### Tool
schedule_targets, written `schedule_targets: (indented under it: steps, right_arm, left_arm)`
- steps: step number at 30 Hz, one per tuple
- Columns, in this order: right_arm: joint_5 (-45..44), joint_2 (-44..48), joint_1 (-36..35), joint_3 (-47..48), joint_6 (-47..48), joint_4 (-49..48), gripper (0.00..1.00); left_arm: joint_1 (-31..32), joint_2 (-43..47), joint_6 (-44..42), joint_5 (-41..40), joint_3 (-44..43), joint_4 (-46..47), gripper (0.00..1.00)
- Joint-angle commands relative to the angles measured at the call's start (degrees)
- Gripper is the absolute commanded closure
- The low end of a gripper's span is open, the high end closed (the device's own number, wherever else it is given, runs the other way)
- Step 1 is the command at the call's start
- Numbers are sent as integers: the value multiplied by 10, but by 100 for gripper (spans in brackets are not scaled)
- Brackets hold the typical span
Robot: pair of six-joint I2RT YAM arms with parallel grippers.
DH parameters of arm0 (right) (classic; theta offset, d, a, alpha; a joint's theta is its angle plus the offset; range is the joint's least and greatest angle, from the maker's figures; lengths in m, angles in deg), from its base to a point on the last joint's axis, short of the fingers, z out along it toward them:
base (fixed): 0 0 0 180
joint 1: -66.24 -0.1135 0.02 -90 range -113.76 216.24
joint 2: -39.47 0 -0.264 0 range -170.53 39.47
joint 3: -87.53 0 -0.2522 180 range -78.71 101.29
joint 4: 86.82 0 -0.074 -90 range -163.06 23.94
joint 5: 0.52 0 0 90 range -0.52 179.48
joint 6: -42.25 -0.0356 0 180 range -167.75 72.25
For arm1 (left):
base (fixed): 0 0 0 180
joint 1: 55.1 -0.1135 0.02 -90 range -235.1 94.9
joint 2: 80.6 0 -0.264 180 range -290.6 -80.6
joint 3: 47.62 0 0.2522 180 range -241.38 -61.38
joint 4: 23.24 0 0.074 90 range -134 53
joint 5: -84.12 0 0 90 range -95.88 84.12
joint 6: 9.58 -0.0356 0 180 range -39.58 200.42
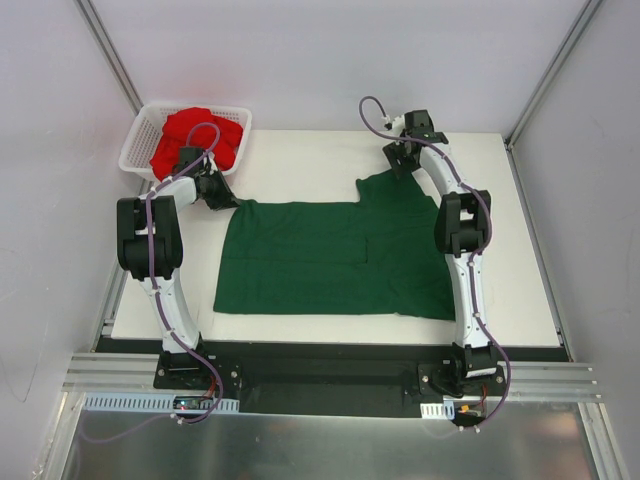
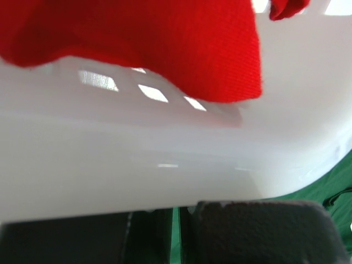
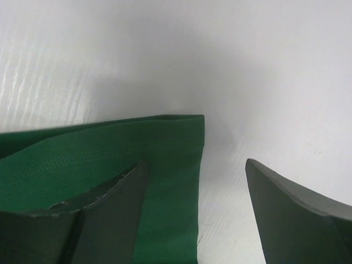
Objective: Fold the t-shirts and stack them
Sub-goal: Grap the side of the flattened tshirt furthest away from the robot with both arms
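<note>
Clearly right jaws gape over green t-shirt (image 1: 320, 260); left jaws pinch its corner.

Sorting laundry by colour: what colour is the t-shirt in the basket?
The t-shirt is bright red, clearest in the top external view.

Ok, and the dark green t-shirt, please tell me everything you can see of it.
The dark green t-shirt is plain soft cloth, spread flat on the white table, roughly a rectangle, with one sleeve sticking out at its far right corner. That sleeve's stitched hem lies under the open fingers of the right gripper. The left gripper sits at its far left corner.
</note>
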Motion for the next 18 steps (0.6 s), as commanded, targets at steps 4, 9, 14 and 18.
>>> schedule_targets:
  steps: [4,9,14,18]
  right_arm:
    - [-19,19,-7,-28,22,20,27]
    - [-1,36,-8,-58,14,41,27]
    - [28,53,-8,-84,3,69,29]
    - [40,70,-7,-100,-3,88,29]
  left_arm:
    - [-1,-16,6,-4,-16,34,99]
    - [-1,-16,6,-3,-17,33,99]
    - [-1,-16,6,-3,-15,33,99]
    - [-2,-16,6,-1,-15,33,99]
